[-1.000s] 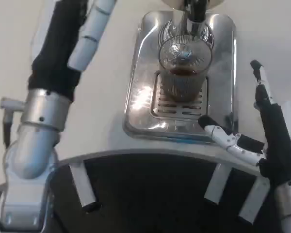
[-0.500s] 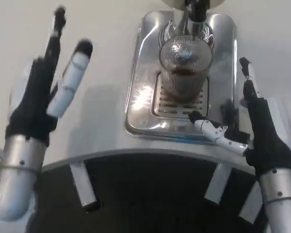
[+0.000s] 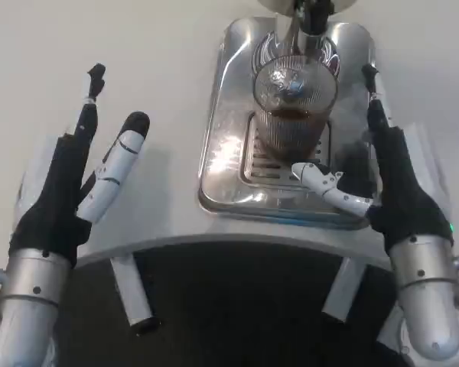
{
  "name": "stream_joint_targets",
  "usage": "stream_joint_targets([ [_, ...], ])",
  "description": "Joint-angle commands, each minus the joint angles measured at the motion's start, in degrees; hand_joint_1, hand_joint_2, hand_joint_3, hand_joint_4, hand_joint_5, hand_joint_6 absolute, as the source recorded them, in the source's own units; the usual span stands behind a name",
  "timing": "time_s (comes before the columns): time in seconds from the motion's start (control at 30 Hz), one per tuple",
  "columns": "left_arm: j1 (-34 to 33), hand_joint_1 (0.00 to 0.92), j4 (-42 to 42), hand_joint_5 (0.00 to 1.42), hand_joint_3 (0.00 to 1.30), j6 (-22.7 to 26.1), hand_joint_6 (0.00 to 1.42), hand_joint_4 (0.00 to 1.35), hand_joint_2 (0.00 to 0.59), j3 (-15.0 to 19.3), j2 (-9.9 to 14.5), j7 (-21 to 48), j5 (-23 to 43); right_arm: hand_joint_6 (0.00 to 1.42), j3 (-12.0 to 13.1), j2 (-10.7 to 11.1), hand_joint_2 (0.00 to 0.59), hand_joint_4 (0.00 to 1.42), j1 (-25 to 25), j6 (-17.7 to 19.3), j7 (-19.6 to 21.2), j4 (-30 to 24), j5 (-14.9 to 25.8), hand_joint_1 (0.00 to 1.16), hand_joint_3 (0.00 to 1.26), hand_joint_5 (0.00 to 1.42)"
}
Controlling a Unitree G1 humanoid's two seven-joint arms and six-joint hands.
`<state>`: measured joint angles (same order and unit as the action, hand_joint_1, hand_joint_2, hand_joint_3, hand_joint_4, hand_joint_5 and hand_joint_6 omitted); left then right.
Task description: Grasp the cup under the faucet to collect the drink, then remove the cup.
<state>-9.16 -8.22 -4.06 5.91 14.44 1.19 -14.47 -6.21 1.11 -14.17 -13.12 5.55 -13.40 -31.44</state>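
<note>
Meanwhile, the left hand [image 3: 73,183] hovers over the white table [image 3: 161,92], fingers spread and empty. Farther right, the ribbed glass cup [image 3: 292,107], partly filled with dark drink, stands on the steel drip tray [image 3: 222,145] beneath the faucet [image 3: 312,14]. The right hand [image 3: 382,180] flanks it, wide open.

White table [image 3: 161,46] under steel tray [image 3: 214,172]

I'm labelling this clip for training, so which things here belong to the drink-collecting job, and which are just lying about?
Belongs to the job:
cup, ribbed glass with dark drink, standing on the drip tray
faucet above it
drip tray
right hand, fingers apart beside the cup
left hand, open, away from the tray

Lying about:
white table
</note>
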Motion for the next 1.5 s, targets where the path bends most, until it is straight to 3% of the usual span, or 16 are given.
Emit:
stream_joint_targets([
  [0.03,1.15,0.0,-0.12,0.0,0.0,-0.27,0.0,0.0,0.248,-0.3,0.25,-1.07,-0.66,0.16,0.13,0.73,0.216,0.0,-2.17,1.45,1.15,3.03,1.34,0.77,0.0,0.02],
  [0.4,0.31,0.0,1.67,0.0,0.0,-0.45,0.0,0.0,0.248,-0.19,0.55,-1.01,0.09,0.18,-1.08,-0.07,0.217,0.0,-3.78,5.92,4.56,8.95,3.93,0.78,0.0,0.04],
  [0.63,-0.82,0.0,2.9,0.0,0.0,-0.83,0.0,0.0,0.248,0.0,1.24,-0.62,0.7,0.19,-2.86,-0.66,0.222,0.0,-4.58,8.25,6.02,11.64,4.39,0.72,0.01,0.04],
  [1.0,-1.1,0.0,3.97,0.0,0.0,-1.45,0.0,0.0,0.245,0.82,2.45,-0.09,2.23,0.19,-3.8,-1.64,0.223,0.01,-5.57,9.03,10.67,13.81,3.21,0.75,0.04,0.05],
  [1.23,-0.32,0.0,3.14,0.0,0.0,-0.88,0.0,0.0,0.244,0.87,2.93,-0.24,3.09,0.19,-4.84,-1.73,0.222,0.01,-8.09,10.1,11.59,17.83,3.62,0.75,0.05,0.06],
  [1.5,0.15,0.0,2.65,0.0,0.0,-0.67,0.0,0.0,0.244,0.8,2.58,-0.49,3.36,0.2,-3.97,-2.03,0.221,0.02,-10.67,9.81,12.25,18.78,4.48,0.79,0.06,0.07],
])
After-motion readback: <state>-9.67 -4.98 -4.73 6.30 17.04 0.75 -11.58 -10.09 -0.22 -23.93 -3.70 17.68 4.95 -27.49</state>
